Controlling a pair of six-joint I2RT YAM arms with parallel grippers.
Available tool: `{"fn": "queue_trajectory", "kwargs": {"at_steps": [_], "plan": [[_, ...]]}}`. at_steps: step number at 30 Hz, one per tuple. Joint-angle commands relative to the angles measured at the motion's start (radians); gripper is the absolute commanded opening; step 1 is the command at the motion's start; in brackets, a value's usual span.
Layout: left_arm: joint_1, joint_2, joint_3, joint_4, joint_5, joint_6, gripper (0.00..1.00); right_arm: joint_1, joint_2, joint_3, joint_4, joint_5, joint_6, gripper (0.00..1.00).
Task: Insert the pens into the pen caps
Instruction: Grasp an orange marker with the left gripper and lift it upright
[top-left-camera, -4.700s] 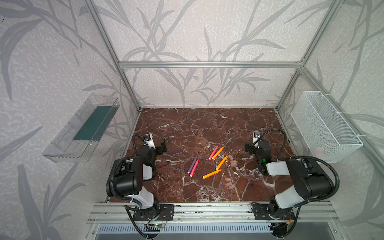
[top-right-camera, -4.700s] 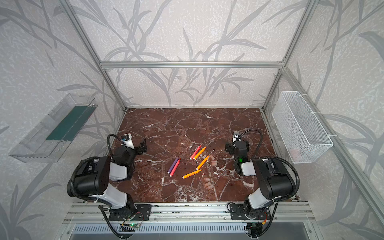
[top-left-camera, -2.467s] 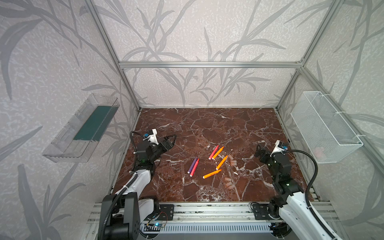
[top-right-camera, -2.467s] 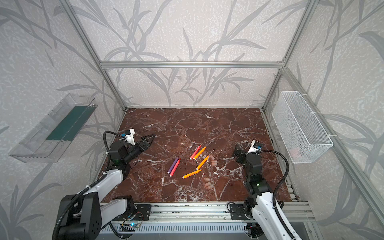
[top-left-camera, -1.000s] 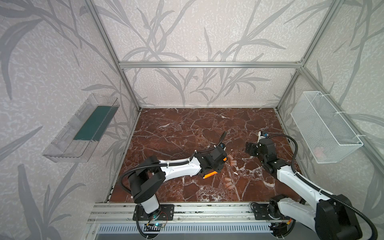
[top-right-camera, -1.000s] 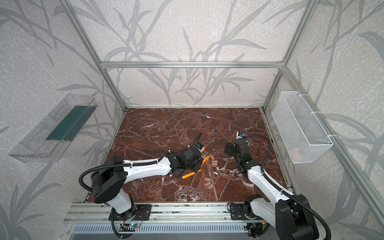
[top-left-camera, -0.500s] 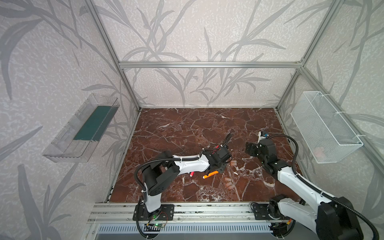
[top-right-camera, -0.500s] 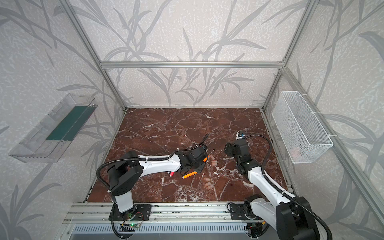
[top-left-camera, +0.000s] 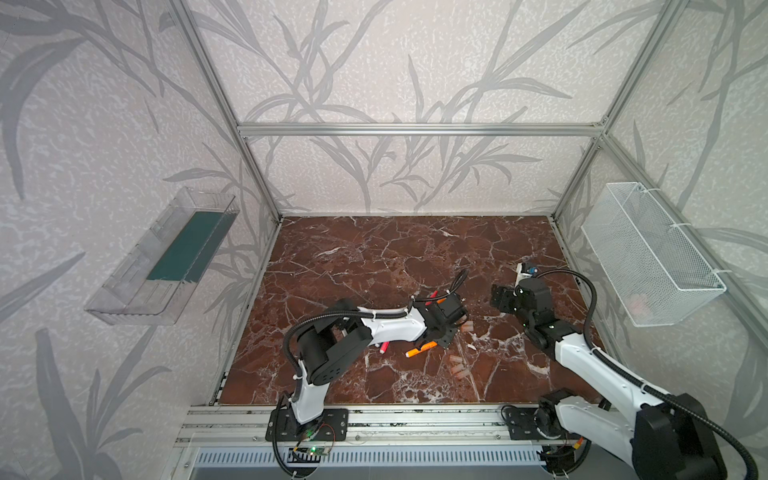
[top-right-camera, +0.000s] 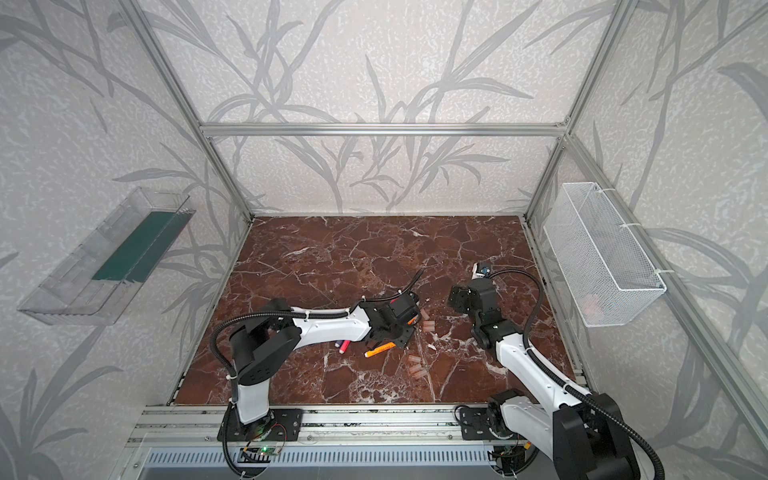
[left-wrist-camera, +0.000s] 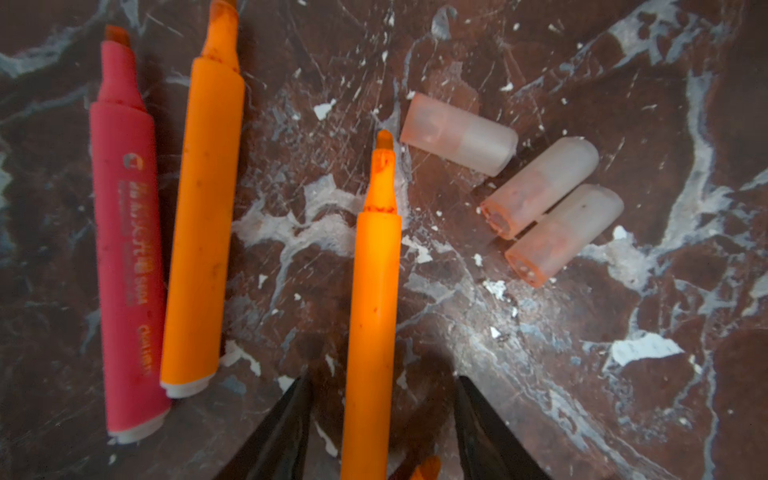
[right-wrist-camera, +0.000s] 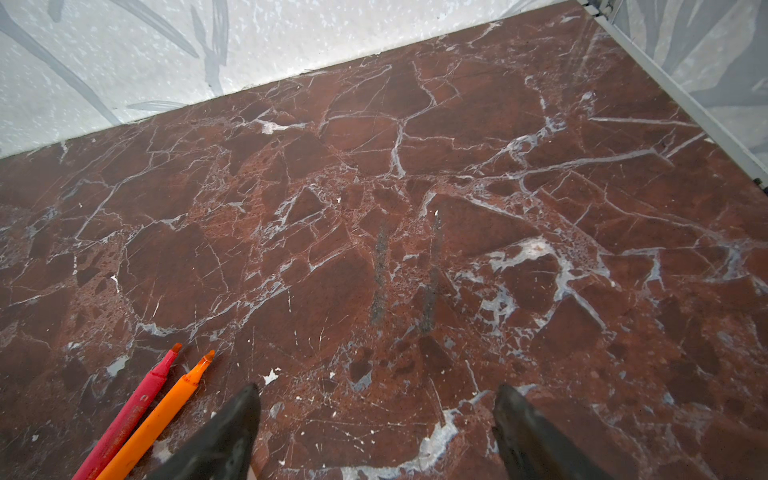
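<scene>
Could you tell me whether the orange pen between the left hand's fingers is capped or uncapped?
Uncapped: the orange pen shows a bare tip, and three pen caps lie loose beside it.

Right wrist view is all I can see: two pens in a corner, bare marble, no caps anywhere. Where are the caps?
Observer: In the left wrist view, three caps lie just beside the tip of an orange pen.
Operator: Is the left gripper holding that pen?
Observer: No. The left gripper straddles it, jaws open with a gap on each side.
Operator: Any other caps?
Observer: Yes. In a top view, three more caps lie close together, nearer the front edge of the table.
</scene>
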Motion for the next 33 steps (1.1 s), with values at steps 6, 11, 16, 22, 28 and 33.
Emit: {"fn": "queue_trajectory", "kwargs": {"at_steps": [6, 11, 16, 22, 28, 33], "plan": [[-0.001, 0.056, 0.051, -0.077, -0.026, -0.003, 0.40, 0.006, -0.014, -0.012, -0.013, 0.017, 0.000, 0.86], [0.000, 0.062, 0.051, -0.085, -0.046, -0.013, 0.29, 0.006, -0.022, -0.017, -0.010, 0.020, 0.001, 0.86], [0.013, 0.035, 0.020, -0.058, -0.043, -0.024, 0.19, 0.006, -0.028, -0.020, -0.010, 0.020, 0.003, 0.86], [0.055, -0.025, -0.037, 0.033, 0.074, -0.032, 0.03, 0.004, -0.049, 0.012, -0.095, 0.043, 0.053, 0.87], [0.077, -0.230, -0.104, 0.102, 0.081, -0.013, 0.00, 0.051, -0.178, 0.036, -0.167, -0.183, 0.140, 0.87], [0.078, -0.465, -0.278, 0.271, -0.022, -0.030, 0.00, 0.177, -0.307, -0.043, -0.078, -0.233, 0.275, 0.88]]}}
